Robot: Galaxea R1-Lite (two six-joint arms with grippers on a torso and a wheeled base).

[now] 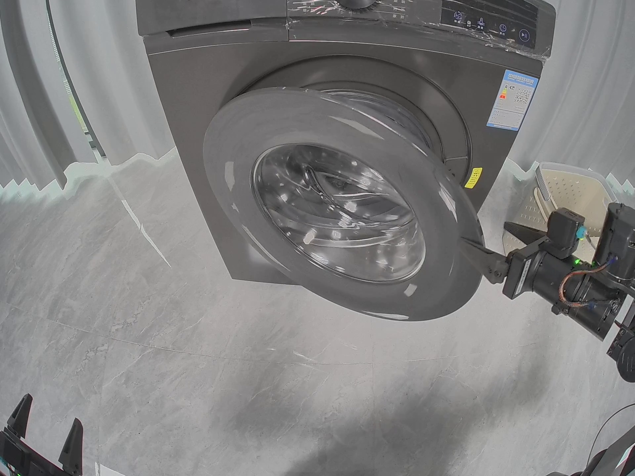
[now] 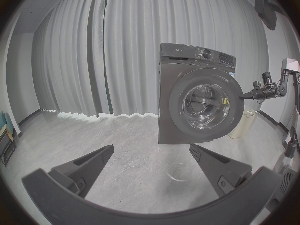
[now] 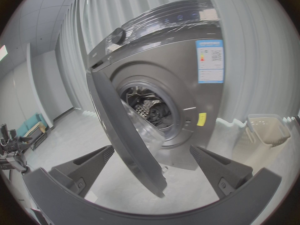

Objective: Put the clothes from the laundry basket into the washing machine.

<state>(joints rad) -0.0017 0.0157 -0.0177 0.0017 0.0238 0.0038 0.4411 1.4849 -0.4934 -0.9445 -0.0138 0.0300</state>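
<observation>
Standing wide open and gripping nothing, the right pincer (image 1: 486, 238) sat at the right of the head view, one fingertip seemingly against the free rim of the round door (image 1: 231, 140). The door hung half open on the washing machine (image 1: 198, 87). Dark clothes (image 3: 157, 114) lay in the drum, at the centre of the right wrist view. The laundry basket (image 1: 582, 190), at the right edge above the arm, looked empty, so shutting the door seemed the step in hand. Doing it well called for a steady push on the rim, following the hinge's arc until the latch caught. The right arm reached in nearly level from the right edge. The left pincer (image 1: 45, 431), also open and empty, stood in the lower left corner.
</observation>
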